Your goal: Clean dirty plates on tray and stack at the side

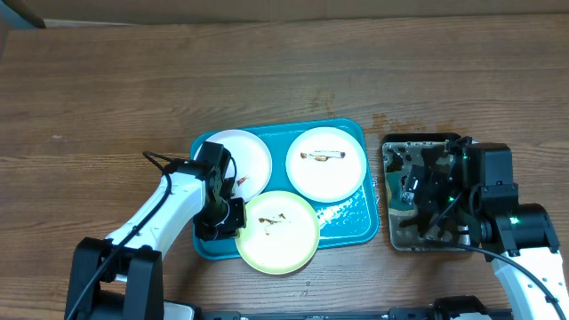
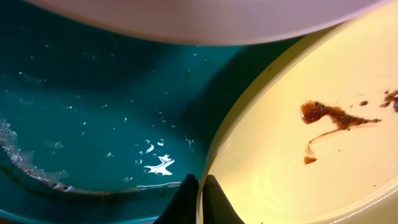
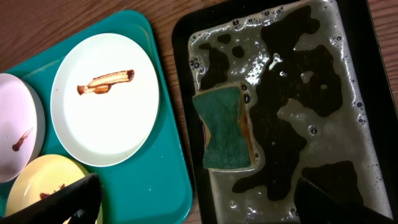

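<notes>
Yellow-rimmed plate point(image 1: 277, 233) has its edge clamped in the left gripper point(image 2: 200, 190).

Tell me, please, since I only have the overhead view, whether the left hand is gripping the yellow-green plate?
Observer: Yes. The left wrist view shows the left hand shut on the rim of the yellow-green plate.
Operator: Thank you. What lies beneath the right arm?
Observer: A green sponge lies in murky water in the black tray. The right hand hangs open above it, holding nothing.
</notes>
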Controlling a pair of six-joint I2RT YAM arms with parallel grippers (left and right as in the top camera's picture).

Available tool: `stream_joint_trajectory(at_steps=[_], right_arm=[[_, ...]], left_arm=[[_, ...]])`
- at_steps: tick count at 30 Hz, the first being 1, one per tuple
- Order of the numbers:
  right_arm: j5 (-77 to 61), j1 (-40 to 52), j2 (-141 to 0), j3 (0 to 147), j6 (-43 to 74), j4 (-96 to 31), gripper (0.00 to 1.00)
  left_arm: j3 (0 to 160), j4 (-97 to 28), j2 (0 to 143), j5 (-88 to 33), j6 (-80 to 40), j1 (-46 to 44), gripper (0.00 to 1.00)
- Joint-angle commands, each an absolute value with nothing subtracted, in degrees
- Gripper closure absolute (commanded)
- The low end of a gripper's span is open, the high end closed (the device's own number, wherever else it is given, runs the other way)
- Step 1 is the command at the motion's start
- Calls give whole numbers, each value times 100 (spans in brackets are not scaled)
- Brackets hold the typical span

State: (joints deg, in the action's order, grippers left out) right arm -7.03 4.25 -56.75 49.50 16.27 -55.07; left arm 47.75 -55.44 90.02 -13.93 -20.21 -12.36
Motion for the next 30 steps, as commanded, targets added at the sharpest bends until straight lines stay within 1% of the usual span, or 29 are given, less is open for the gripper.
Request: stream_joint_trajectory(at_steps=[1, 7, 11, 19, 20, 23, 26, 29, 30], right_arm=[[-644, 438, -5642, 5151, 1634, -5468, 0], [-582, 438, -5690, 5151, 1632, -5468, 0], [-552, 438, -5798, 5196, 1629, -5476, 4], [-449, 438, -6753, 5964, 1343, -5986, 5], [-427, 438, -6904, 5981, 1341, -5990, 7], [-381, 438, -7404, 5981, 1347, -5979, 21], [-333, 438, -7924, 5981, 1352, -5918, 28], [-298, 438, -8370, 5981, 1352, -5765, 44], [-298, 438, -8497, 5979, 1354, -5723, 47]], left_arm=[[4886, -5437, 9043, -1356, -2040, -1256, 96], [4886, -5207, 9043, -1382, -2040, -1258, 96], [4886, -5026, 9043, -1380, -1992, -1258, 96], [4886, -4803, 9043, -1400, -1973, -1258, 96], [4886, -4812, 9043, -1402, -1973, -1258, 96], [4886, -4816, 9043, -1428, -1975, -1258, 96], [4886, -4818, 9043, -1468, -1975, -1258, 96], [4886, -4821, 9043, -1468, -1973, -1258, 96], [4886, -4821, 9043, -1468, -1973, -1258, 96]])
